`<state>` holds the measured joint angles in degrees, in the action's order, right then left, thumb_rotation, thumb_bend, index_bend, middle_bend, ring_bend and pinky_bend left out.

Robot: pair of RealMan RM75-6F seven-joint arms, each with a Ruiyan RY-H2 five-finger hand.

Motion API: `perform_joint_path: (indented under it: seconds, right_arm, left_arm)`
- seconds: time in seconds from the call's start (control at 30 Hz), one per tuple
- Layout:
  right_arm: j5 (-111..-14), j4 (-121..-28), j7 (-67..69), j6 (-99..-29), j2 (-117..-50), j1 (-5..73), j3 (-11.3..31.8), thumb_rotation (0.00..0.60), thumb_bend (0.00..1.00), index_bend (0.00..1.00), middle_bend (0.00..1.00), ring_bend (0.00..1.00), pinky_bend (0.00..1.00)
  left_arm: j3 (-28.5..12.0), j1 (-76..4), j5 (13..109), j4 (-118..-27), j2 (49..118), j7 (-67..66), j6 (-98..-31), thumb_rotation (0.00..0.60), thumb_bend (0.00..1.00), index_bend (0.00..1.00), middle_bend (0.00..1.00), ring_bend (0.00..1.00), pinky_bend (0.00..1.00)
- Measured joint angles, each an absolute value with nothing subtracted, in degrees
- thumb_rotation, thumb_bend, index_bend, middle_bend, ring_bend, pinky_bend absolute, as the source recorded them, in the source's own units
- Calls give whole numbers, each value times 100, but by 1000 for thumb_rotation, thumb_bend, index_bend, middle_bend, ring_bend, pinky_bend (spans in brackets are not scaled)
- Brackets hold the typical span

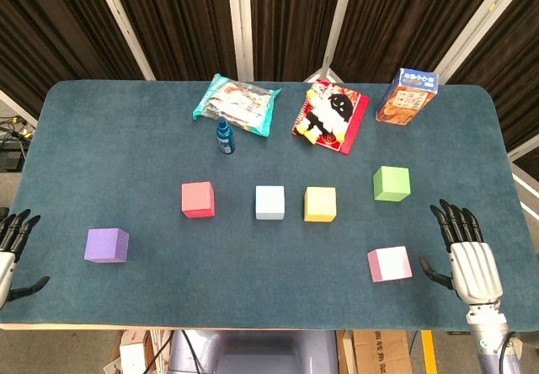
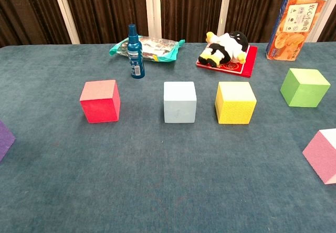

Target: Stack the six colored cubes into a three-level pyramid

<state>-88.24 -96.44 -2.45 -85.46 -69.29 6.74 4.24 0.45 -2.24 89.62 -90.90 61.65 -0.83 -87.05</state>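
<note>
Across the middle of the head view, on the blue table (image 1: 152, 130), six cubes sit flat and well apart, none stacked: the red cube (image 1: 198, 200) left of centre, the pale blue cube (image 1: 270, 202) and the yellow cube (image 1: 320, 204) near each other at centre, the green cube (image 1: 392, 183) further right and slightly higher, the purple cube (image 1: 107, 245) at lower left and the pink cube (image 1: 389, 264) at lower right. By my reading the pyramid is not yet begun. At the lower right corner the right hand (image 1: 469, 256) hovers near the table's edge with its fingers spread and nothing in them, just beside the pink cube but not touching it. At the lower left edge the left hand (image 1: 12, 248) is only partly in frame; what shows looks open and holds nothing. The chest view shows neither hand. Along the top of the frame lie a snack bag (image 1: 237, 103), a small blue bottle (image 1: 224, 135), a plush toy on a red mat (image 1: 330, 115) and an orange carton (image 1: 407, 95). The risks from here are mostly of spacing: a base row whose cubes are not pushed touching would leave gaps, and a second-level cube set over a gap could tip or drop between. The cubes look light, so a hand sliding one could nudge its neighbour askew. A reach toward the red cube could also brush the upright bottle behind it and topple it.
</note>
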Motion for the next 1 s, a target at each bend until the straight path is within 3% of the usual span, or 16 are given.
perform_joint_path:
  seconds: [1.0]
  right_arm:
    - [-8672, -9695, -174, -8515, -6935, 678, 493, 600, 328, 0, 0, 0, 0]
  left_arm:
    - [61, -237, 8920, -9132, 6125, -86, -8646, 600, 9, 0, 0, 0, 21]
